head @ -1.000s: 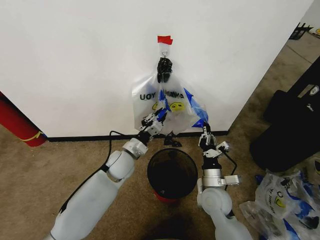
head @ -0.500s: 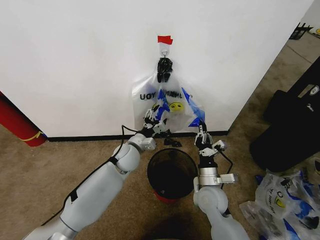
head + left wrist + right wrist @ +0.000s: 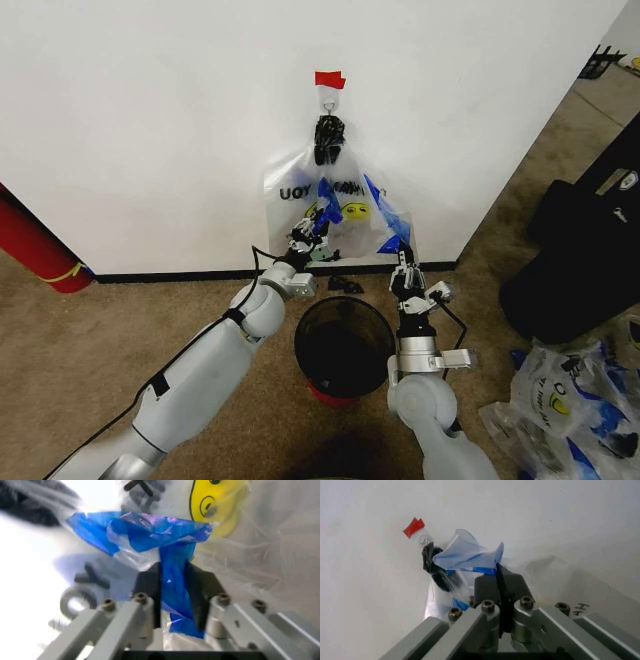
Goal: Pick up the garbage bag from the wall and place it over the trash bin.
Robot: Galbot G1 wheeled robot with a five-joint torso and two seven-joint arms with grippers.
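The garbage bag (image 3: 388, 218), translucent with blue patches, hangs from a small hook (image 3: 328, 100) under red tape (image 3: 329, 79) on the white wall (image 3: 150, 120). It is a smiley THANK YOU bag (image 3: 343, 205). My left gripper (image 3: 308, 238) is up against the bag's lower left; the left wrist view shows this gripper (image 3: 175, 583) closing on a blue strip of the garbage bag (image 3: 150, 525). My right gripper (image 3: 404, 263) is at the lower right; that gripper (image 3: 498, 578) is shut on a thin blue fold of the bag (image 3: 467, 553). The black mesh trash bin (image 3: 345, 345) stands below, between both arms.
A red cylinder (image 3: 30, 245) leans at the left along the black baseboard (image 3: 170, 273). A big black case (image 3: 585, 245) sits to the right. More plastic bags (image 3: 560, 405) lie on the carpet at the lower right. Small black bits (image 3: 346, 286) lie behind the bin.
My left arm has swung in closer to the wall, its gripper staying on the bag's lower left. The right gripper shifted slightly left and toward the wall, and the bag's blue right side drew in.
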